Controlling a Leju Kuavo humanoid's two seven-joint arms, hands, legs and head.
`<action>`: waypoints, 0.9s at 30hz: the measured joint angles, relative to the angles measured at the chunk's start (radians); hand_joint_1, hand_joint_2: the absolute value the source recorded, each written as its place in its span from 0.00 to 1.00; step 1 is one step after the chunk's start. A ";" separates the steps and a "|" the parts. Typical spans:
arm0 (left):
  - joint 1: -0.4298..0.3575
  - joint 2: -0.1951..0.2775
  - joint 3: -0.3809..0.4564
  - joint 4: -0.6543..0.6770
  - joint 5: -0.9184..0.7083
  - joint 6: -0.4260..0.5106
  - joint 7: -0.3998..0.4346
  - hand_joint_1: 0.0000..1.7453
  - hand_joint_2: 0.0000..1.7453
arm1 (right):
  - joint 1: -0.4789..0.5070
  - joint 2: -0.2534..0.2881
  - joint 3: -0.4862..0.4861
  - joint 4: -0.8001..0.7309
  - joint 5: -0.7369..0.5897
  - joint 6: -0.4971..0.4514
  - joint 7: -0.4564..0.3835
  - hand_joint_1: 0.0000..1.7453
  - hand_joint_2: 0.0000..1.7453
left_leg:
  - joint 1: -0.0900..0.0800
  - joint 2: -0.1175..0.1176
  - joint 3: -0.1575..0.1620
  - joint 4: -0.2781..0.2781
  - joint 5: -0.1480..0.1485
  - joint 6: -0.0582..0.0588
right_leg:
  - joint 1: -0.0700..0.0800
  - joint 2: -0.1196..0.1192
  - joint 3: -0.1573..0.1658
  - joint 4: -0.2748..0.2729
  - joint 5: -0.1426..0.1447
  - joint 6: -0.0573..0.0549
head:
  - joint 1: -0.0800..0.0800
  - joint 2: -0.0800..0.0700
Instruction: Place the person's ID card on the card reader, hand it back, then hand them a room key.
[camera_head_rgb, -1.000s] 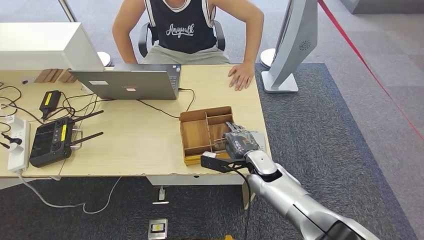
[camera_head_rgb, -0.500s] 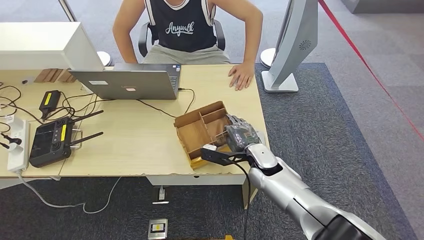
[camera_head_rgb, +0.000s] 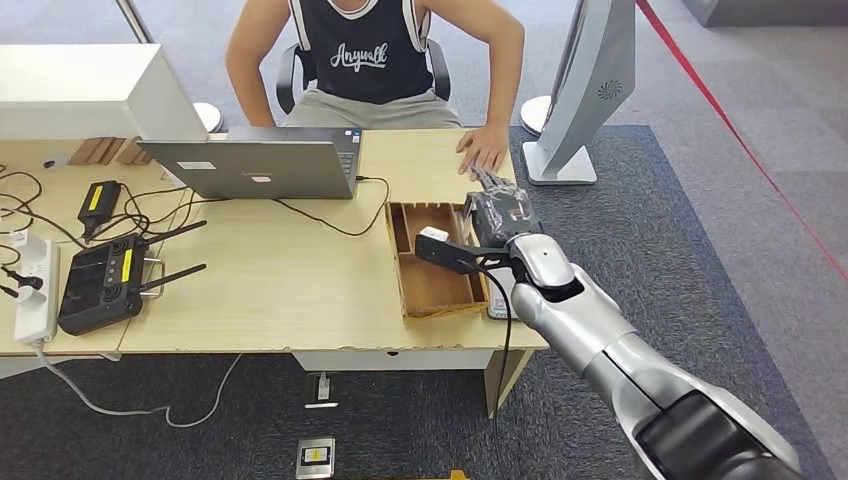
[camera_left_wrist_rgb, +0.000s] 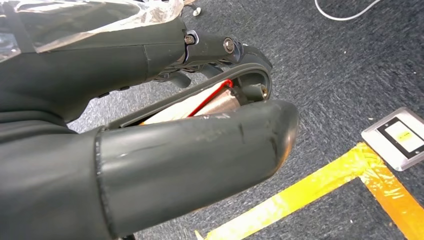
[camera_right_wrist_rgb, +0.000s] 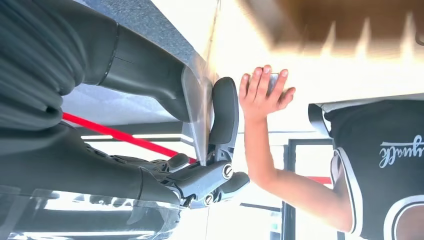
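Change: the right robot hand (camera_head_rgb: 497, 213) has moved up the table (camera_head_rgb: 290, 290) toward the person's hand (camera_head_rgb: 484, 152), away from the near edge where it was a second ago. The wooden tray (camera_head_rgb: 432, 285) has turned and slid too; it is now lying straight, with its long side pointing at the person.
Right robot hand: it is reaching out just beside the far right corner of the tray. In the right wrist view its fingers (camera_right_wrist_rgb: 223, 117) are pressing a thin flat silvery thing (camera_right_wrist_rgb: 197, 112). It may be a card; I cannot tell which one.
Person's hand: it is resting flat on the table, near the robot hand.
Left robot hand: the left robot hand (camera_left_wrist_rgb: 175, 130) is hanging over the carpet, fingers curled in.
Hard to see: the arm is hiding something pale by the tray's right side.
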 joint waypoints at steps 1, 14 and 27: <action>0.000 -0.001 0.001 0.000 0.000 0.001 -0.001 0.00 0.00 | -0.001 0.000 -0.001 0.001 -0.003 0.000 -0.002 1.00 1.00 | 0.000 0.000 0.000 0.000 0.000 0.000 | 0.000 0.000 0.000 0.000 0.000 0.000 | 0.000 0.000; 0.000 -0.006 0.009 0.000 0.003 0.006 -0.002 0.00 0.00 | -0.001 0.001 -0.004 0.007 -0.018 -0.009 -0.015 1.00 1.00 | 0.000 0.000 0.000 0.000 0.000 0.000 | 0.000 0.000 0.000 0.000 0.000 0.000 | 0.000 0.000; -0.003 -0.007 0.011 0.001 -0.018 0.004 -0.005 0.00 0.00 | -0.072 -0.007 -0.018 -0.048 -0.022 -0.048 -0.029 1.00 1.00 | 0.000 0.000 0.000 0.000 0.000 0.000 | 0.000 0.000 0.000 0.000 0.001 0.000 | 0.000 0.000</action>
